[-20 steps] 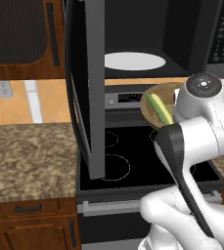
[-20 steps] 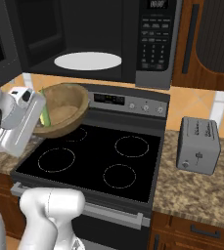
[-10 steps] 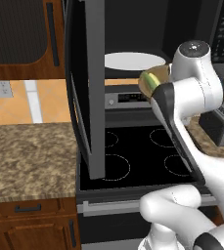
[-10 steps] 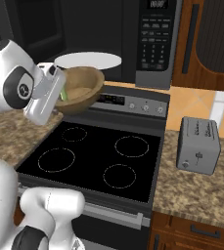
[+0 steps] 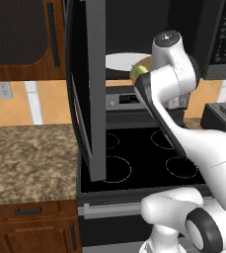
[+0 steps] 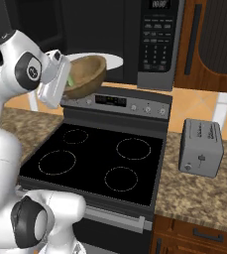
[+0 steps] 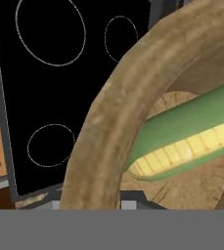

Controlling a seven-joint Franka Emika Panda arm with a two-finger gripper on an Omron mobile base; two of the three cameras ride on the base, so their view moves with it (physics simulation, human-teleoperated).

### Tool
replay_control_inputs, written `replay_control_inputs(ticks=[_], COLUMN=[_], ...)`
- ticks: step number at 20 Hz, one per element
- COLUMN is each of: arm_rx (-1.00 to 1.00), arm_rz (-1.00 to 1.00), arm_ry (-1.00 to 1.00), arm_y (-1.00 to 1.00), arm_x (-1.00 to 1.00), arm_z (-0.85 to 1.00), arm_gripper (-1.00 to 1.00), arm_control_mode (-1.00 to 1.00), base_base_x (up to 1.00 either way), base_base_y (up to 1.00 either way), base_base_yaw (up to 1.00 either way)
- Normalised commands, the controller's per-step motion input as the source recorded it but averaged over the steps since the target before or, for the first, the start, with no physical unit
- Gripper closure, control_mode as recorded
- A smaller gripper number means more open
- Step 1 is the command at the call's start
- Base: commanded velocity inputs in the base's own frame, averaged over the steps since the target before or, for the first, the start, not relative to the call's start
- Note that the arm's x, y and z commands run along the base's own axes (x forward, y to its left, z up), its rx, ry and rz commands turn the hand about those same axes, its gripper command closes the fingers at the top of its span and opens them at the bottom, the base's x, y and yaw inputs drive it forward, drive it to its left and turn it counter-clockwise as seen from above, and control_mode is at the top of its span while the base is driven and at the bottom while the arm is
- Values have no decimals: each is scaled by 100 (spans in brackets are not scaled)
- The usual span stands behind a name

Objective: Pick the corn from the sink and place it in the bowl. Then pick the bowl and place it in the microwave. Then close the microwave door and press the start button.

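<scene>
Stove (image 6: 97, 158) below | jaws clamp bowl (image 6: 85, 75) rim, fingertips hidden | corn (image 7: 191, 136) inside, ends cut off

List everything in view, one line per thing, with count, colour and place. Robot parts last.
bowl: one, tan-brown, held up above the stove's rear left, tilted.
corn: one, yellow with green husk, inside the bowl.
microwave: one, black and grey, above the stove.
microwave door: one, dark glass, swung open.
turntable plate: one, white, inside the microwave.
stove: one, black glass top, four rings.
toaster: one, grey, on the counter right of the stove.
counter: speckled brown, beside the stove.
gripper: one, white, its fingers shut on the bowl.
</scene>
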Motion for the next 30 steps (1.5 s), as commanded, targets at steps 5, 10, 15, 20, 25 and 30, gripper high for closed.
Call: replay_control_inputs(ticks=[5, 10, 15, 20, 25, 30], arm_rx=[-6, -17, -25, -20, 3, 14], arm_rz=[4, 9, 17, 7, 7, 8], arm_ry=[7, -7, -27, -33, -3, 0], arm_y=[11, 8, 12, 10, 0, 0], arm_x=[75, 43, 1, -29, 55, 74], arm_z=[49, 32, 2, 0, 0, 0], arm_gripper=[100, 100, 100, 100, 100, 100], arm_control_mode=[-100, -100, -100, -100, -100, -100], base_base_x=[0, 0, 0, 0, 0, 0], base_base_y=[0, 0, 0, 0, 0, 0], base_base_yaw=[0, 0, 0, 0, 0, 0])
